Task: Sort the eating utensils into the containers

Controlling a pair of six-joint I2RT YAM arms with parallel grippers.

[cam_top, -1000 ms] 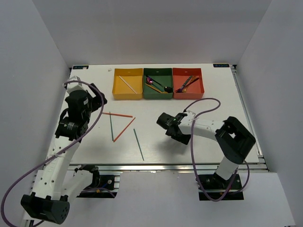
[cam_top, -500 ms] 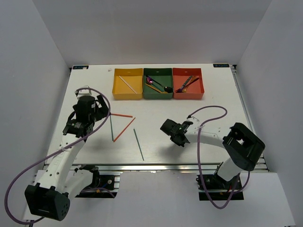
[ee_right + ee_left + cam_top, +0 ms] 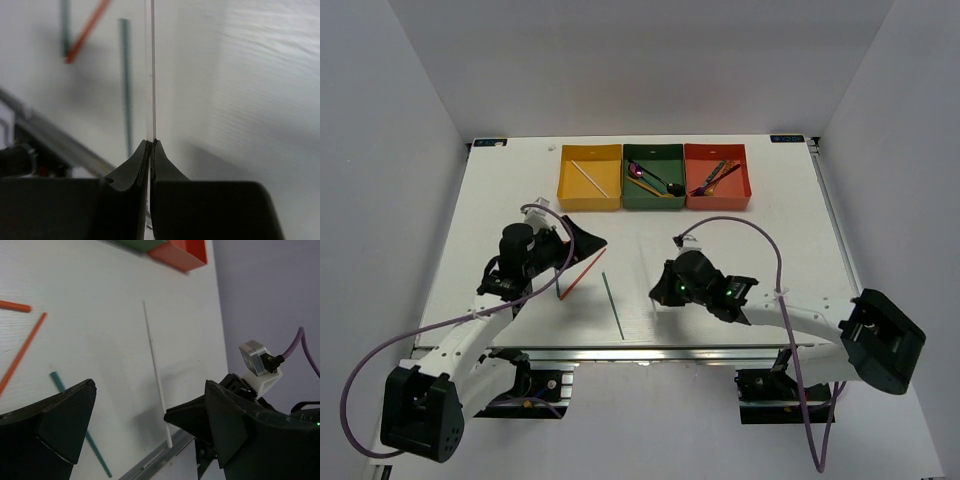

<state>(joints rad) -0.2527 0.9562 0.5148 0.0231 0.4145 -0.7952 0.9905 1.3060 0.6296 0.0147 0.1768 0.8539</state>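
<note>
Since a second ago the right arm has risen a little and stretched leftward across the near counter [image 3: 770, 240]. Its jaws have gone from apart to pinched together on the silver chopstick [image 3: 151, 75]. The right gripper [image 3: 151, 142] clamps it at its near end, and the rest runs straight away from the fingertips toward the trays. Whether the stick is clear of the counter cannot be told.

Just left of it lies a grey-green chopstick [image 3: 613, 305], free on the counter, and beyond that an orange-red chopstick [image 3: 582, 275] lies on a slant. The left arm has also come in from the left side. The left gripper [image 3: 582, 240] hangs over the far end of the orange-red one, jaws wide apart and holding nothing.

At the far edge stand the yellow-orange tray [image 3: 590, 204], the dark green tray [image 3: 654, 204] and the red-orange tray [image 3: 717, 204] in a row — each with utensils [image 3: 655, 180] already inside.
</note>
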